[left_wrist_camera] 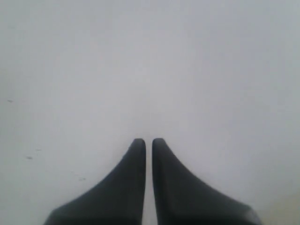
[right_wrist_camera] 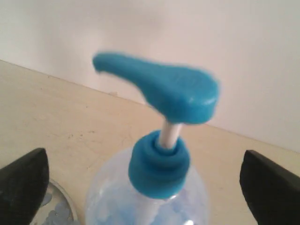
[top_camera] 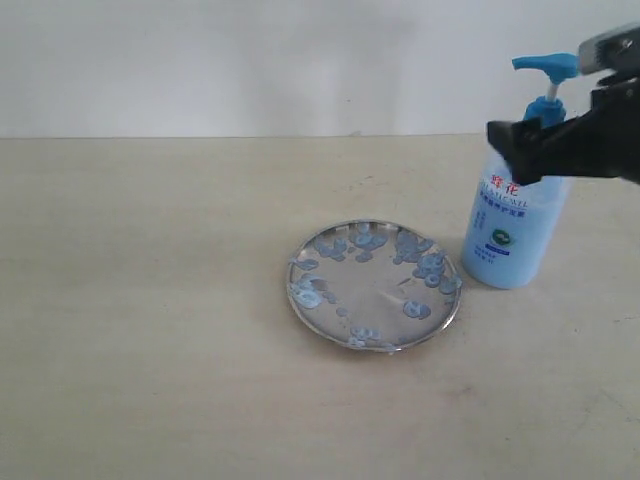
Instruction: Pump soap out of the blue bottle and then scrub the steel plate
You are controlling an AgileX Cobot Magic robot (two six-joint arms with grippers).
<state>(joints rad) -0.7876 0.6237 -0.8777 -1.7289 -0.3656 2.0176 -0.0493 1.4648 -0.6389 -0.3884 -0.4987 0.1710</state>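
The blue bottle [top_camera: 512,230] stands upright on the table, just right of the steel plate [top_camera: 375,292]. Its pump head [top_camera: 545,65] is raised, spout pointing left. Light-blue soap blobs [top_camera: 430,265] speckle the plate. My right gripper [top_camera: 535,150] is open at the bottle's shoulder, one finger on either side, not touching it. In the right wrist view the bottle [right_wrist_camera: 159,164] and its pump head [right_wrist_camera: 164,89] sit between the wide-apart fingers of the gripper [right_wrist_camera: 147,187], with the plate rim [right_wrist_camera: 63,201] beside them. My left gripper [left_wrist_camera: 148,140] is shut on nothing and out of the exterior view.
The beige table [top_camera: 150,300] stretches wide to the left of and in front of the plate. A plain white wall [top_camera: 250,60] runs along the table's far edge. The left wrist view shows only a blank pale surface [left_wrist_camera: 150,61].
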